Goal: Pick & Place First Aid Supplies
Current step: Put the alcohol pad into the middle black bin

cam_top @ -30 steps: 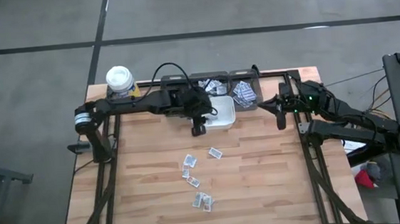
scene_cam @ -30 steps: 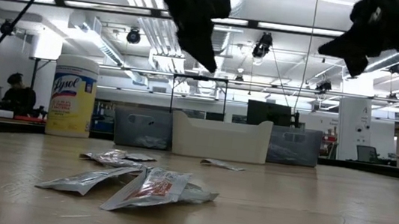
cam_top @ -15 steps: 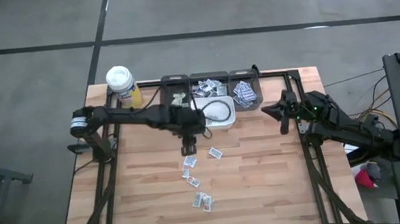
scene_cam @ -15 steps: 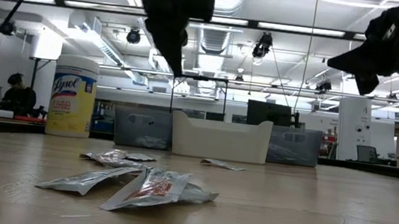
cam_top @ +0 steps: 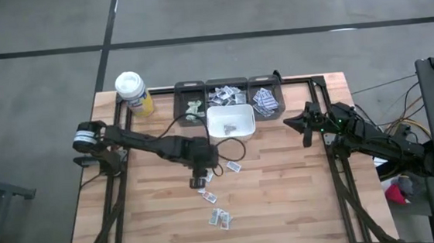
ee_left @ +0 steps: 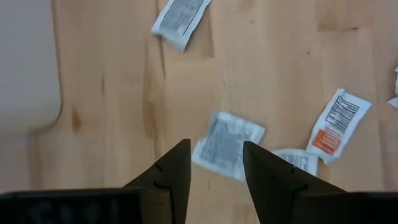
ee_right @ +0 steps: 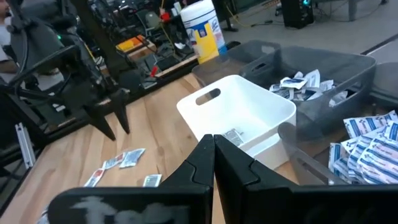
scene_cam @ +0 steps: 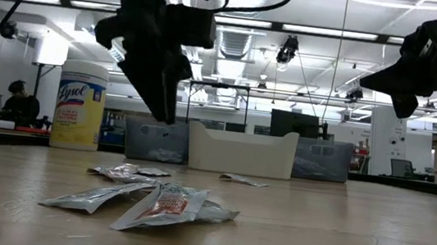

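With its fingers apart, the left gripper hangs over a loose packet on the table, seemingly not touching, so lower squarely before closing; the right gripper waits shut by the bins.

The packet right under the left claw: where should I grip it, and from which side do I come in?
Come straight down from above. The packet lies flat on the table, tilted, with bare wood on most sides, though another packet lies close against one corner. The open left claw already hangs over it, so I would pinch it across its narrow width, near the middle.
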Controlling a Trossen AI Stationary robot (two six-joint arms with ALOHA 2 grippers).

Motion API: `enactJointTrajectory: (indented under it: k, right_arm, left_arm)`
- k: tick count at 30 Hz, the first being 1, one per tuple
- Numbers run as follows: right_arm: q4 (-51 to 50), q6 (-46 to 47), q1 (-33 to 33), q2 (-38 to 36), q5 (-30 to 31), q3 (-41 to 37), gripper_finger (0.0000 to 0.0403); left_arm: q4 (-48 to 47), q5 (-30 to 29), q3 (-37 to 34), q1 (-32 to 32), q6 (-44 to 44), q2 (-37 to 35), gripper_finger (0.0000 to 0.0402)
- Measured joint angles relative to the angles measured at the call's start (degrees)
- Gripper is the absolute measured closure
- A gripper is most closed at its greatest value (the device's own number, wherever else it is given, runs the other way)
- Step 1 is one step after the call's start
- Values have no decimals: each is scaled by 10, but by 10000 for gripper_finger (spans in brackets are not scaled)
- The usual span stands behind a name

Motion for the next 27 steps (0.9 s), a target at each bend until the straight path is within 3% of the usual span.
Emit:
enactJointTrajectory:
  k: [10, 27]
  right_arm:
    - [1, 0, 0, -1, 0, 4, 394]
    - [0, 0, 0, -1, -2, 5, 394]
  left_arm:
    - [100, 24, -53, 1, 174, 0, 262]
    - [167, 25, -68, 17, 183, 75, 264]
